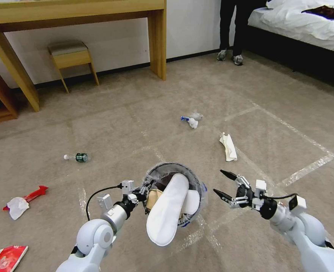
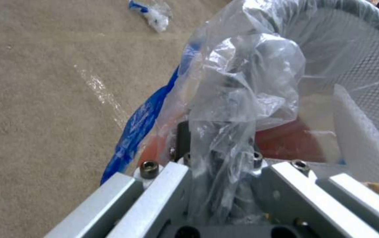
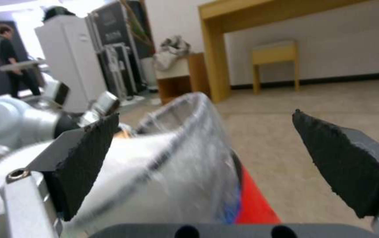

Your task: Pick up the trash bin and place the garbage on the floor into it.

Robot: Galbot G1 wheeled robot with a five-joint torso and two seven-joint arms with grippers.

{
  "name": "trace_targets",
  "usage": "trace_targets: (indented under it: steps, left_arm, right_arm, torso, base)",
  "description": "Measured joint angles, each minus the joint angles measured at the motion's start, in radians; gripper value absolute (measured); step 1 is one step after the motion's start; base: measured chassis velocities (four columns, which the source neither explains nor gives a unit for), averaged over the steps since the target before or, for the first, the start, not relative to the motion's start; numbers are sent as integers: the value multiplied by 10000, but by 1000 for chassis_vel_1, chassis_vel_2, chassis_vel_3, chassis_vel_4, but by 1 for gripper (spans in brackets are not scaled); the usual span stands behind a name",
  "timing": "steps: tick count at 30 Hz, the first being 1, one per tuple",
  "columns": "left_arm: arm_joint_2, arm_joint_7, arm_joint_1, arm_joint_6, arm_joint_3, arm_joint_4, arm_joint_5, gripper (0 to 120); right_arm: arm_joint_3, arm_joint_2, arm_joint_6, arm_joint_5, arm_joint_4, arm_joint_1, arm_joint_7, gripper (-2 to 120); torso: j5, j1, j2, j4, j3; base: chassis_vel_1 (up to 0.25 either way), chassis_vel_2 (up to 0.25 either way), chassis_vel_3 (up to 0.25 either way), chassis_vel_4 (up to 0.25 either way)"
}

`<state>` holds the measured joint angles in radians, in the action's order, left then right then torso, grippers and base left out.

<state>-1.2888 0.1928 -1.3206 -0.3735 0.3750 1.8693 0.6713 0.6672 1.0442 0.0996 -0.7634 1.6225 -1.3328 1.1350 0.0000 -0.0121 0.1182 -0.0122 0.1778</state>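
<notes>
Two arms: we see both low in the head view, flanking the trash bin.
Floor [image 1: 144,113]: beige carpet crossed by white tape lines, all around the bin.
Trash bin [image 1: 195,174]: held off the carpet by its rim; a white slipper [image 1: 168,211] sticks out over the near edge, with a tan item beside it inside.
Left gripper [image 1: 143,189]: at the bin's left rim, fingers closed over rim and clear liner [image 2: 246,82].
Right gripper [image 1: 226,186]: just right of the bin, not touching it, jaws spread wide and holding nothing.
Garbage beyond the bin: white tissue [image 1: 228,146], blue-and-white wrapper [image 1: 191,120].
Garbage left of the bin: small bottle [image 1: 77,157], red-and-white scrap [image 1: 22,200], red packet [image 1: 7,258].
</notes>
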Motion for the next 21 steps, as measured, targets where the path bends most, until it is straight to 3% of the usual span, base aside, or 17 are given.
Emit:
trace_targets:
  steps: [14, 21]
  left_arm:
    - [-174, -496, -20, 168, -16, 10, -244, 1]
    - [-212, -541, -47, 284, 28, 3, -242, 1]
  right_arm:
    - [1516, 945, 607, 840, -583, -920, 194, 100]
    - [1848, 1016, 679, 808, -603, -1154, 329, 100]
  torso:
    - [0, 0, 0, 0, 0]
    - [0, 0, 0, 0, 0]
  base:
    - [0, 0, 0, 0]
    - [0, 0, 0, 0]
